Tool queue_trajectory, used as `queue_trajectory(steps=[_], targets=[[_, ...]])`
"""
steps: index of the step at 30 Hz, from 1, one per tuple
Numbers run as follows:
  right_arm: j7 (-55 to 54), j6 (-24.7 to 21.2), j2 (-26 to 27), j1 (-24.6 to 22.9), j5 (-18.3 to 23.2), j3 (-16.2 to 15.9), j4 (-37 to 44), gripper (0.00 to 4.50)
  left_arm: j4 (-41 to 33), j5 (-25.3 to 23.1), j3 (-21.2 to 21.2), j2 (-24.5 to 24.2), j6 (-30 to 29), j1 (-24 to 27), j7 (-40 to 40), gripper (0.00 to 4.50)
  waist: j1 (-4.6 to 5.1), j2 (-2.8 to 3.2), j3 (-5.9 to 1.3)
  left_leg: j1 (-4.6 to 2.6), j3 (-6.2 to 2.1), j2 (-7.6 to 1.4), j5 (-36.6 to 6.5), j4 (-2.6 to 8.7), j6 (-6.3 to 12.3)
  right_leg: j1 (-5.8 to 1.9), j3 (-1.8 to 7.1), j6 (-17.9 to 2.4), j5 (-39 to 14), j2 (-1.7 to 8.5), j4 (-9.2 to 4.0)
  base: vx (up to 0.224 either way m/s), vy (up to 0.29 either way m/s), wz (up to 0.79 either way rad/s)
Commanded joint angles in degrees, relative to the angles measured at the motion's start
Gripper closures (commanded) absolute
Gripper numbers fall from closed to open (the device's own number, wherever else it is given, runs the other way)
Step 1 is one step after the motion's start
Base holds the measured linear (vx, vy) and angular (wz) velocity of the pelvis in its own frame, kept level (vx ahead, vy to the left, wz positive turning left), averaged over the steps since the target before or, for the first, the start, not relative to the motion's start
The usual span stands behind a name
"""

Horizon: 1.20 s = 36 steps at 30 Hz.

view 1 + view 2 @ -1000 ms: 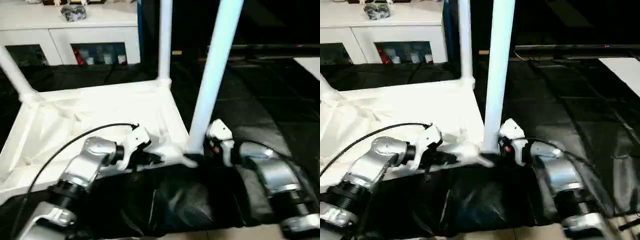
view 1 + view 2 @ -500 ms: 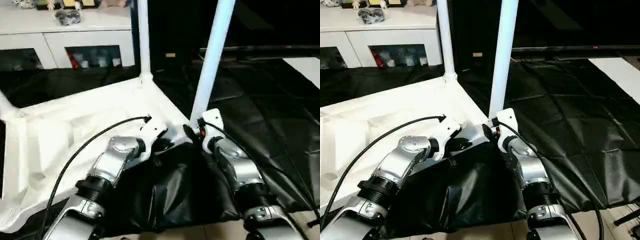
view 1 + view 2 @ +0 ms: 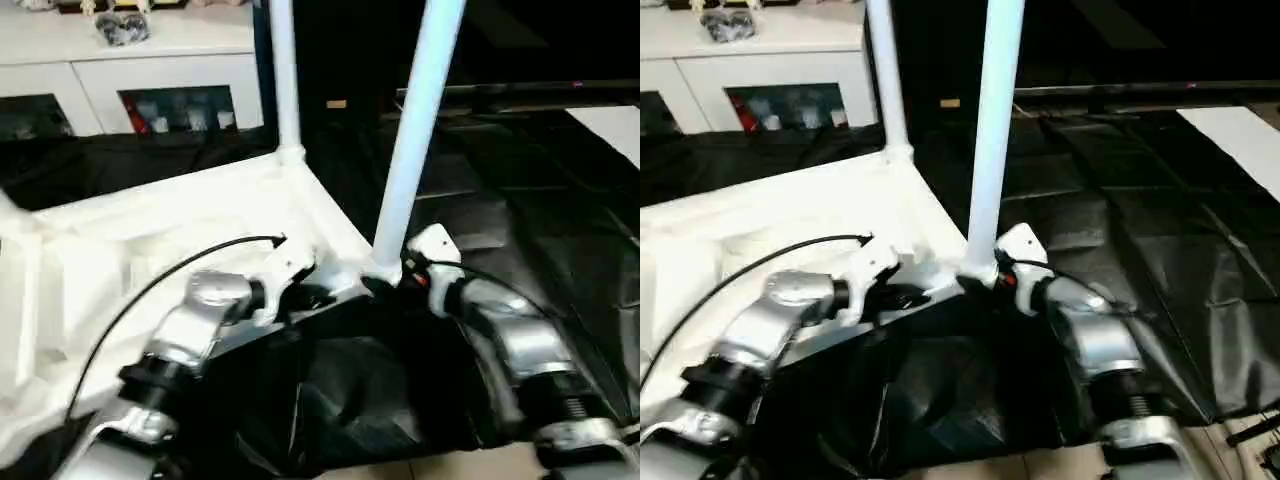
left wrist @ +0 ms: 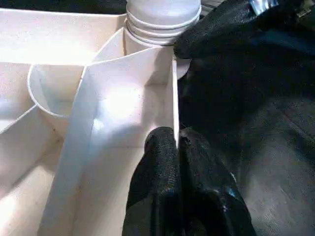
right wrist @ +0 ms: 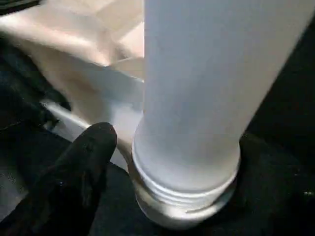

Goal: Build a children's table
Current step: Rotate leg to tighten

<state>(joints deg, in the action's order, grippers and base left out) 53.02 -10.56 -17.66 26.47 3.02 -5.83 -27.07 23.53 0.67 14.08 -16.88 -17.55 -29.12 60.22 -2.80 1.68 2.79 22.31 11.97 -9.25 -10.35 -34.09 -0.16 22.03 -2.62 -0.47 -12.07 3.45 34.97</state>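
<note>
Compared with a second ago, I see my right gripper (image 5: 162,162) spread wider about the base of the near leg (image 3: 412,140): one black finger (image 5: 74,182) now stands clear of the tube. The head camera has also shifted, reframing the tabletop (image 3: 150,240).

Overhead light blew out the tabletop (image 3: 150,230) beside your left gripper (image 4: 178,147), erasing its ribs. The black drape (image 3: 1160,230) beyond your right gripper (image 5: 162,162) carried soft sheen. Motion blur softened both forearms; the near leg (image 5: 206,88) was fairly sharp.
</note>
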Motion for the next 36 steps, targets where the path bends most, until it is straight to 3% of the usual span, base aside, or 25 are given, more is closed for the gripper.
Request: queue_trajectory(steps=[1, 3, 10, 18, 22, 27, 29, 32, 36], targets=[[5.3, 0.6, 0.4, -0.9, 1.8, -3.4, 2.4, 0.83, -2.7, 1.6, 1.4, 0.1, 1.5, -0.5, 2.8, 4.5, -0.3, -0.33, -3.24, -1.48, -2.35, -4.8, -10.5, 3.96, 3.64, -1.93, 2.77, -15.3, -6.5, 5.42, -4.08, 0.0, 0.0, 0.0], [8.2, -0.1, -1.6, -1.3, 2.6, -3.7, 3.7, 1.02, -3.2, 2.2, 2.0, -1.4, 1.3, -0.2, 5.5, 4.5, -0.84, -0.4, -3.17, -1.8, -2.25, -4.89, -11.7, 4.05, 2.77, -1.75, 2.85, -14.8, -8.5, 5.39, -4.2, 0.0, 0.0, 0.0], [12.1, -0.4, -4.2, -3.1, 2.5, -5.4, 6.5, 1.49, -3.8, 2.6, 2.5, -3.5, 1.4, 0.0, 8.6, 4.5, -1.23, -0.34, -3.11, -1.91, -2.35, -4.85, -13.2, 4.29, 1.19, -1.58, 2.95, -14.4, -9.7, 5.56, -4.28, 0.0, 0.0, 0.0], [14.8, -1.4, -5.5, -4.4, 3.2, -6.8, 9.1, 1.78, -3.5, 2.9, 3.0, -4.9, 1.7, -0.2, 10.5, 4.5, -1.94, -0.39, -3.28, -1.82, -2.25, -4.83, -11.2, 4.04, 1.97, -1.66, 2.94, -14.4, -7.7, 5.61, -4.08, 0.0, 0.0, 0.0], [11.0, -1.5, -2.7, -4.7, 3.2, -6.2, 7.7, 1.8, -1.9, 1.7, 1.9, -2.5, 1.6, -1.1, 4.7, 4.5, -1.83, -0.4, -3.19, -1.87, -2.39, -4.82, -12.7, 4.2, 1.11, -1.63, 2.94, -14.3, -9.8, 5.65, -4.3, 0.0, 0.0, 0.0], [-9.0, -1.0, 5.9, -1.9, -0.9, -2.5, -0.6, 1.81, 2.9, -1.0, -0.2, 4.2, 1.1, -4.1, -9.0, 4.5, -1.25, -0.58, -2.85, -2.26, -2.72, -4.62, -16.4, 4.52, -1.49, -1.22, 3.04, -12.3, -17.9, 5.89, -5.18, 0.0, 0.0, 0.0], [-18.3, -1.8, 10.5, 0.2, -1.2, -0.3, -4.9, 1.82, 3.9, -1.5, -0.6, 7.1, -0.3, -5.1, -13.2, 4.5, -0.37, -0.4, -2.78, -2.38, -3.09, -4.5, -18.9, 4.74, -3.23, -0.91, 2.96, -11.3, -21.6, 5.96, -5.44, 0.0, 0.0, 0.0], [-27.8, -2.8, 16.0, 2.5, -1.2, 1.7, -8.6, 1.82, 4.8, -2.2, -0.7, 10.5, -1.3, -6.2, -18.5, 4.5, 0.15, -0.34, -2.81, -2.13, -3.09, -4.5, -18.8, 4.88, -3.12, -0.92, 3.11, -10.8, -20.2, 5.88, -5.48, 0.0, 0.0, 0.0], [-30.5, -1.5, 20.0, 3.2, -1.9, 1.1, -9.5, 1.82, 4.1, -2.3, -0.4, 12.9, -1.5, -6.4, -20.2, 4.5, 0.42, -0.42, -3.01, -1.93, -2.87, -4.31, -17.2, 4.72, -1.93, -1.07, 3.17, -11.1, -16.2, 5.76, -5.32, 0.0, 0.0, 0.0]])
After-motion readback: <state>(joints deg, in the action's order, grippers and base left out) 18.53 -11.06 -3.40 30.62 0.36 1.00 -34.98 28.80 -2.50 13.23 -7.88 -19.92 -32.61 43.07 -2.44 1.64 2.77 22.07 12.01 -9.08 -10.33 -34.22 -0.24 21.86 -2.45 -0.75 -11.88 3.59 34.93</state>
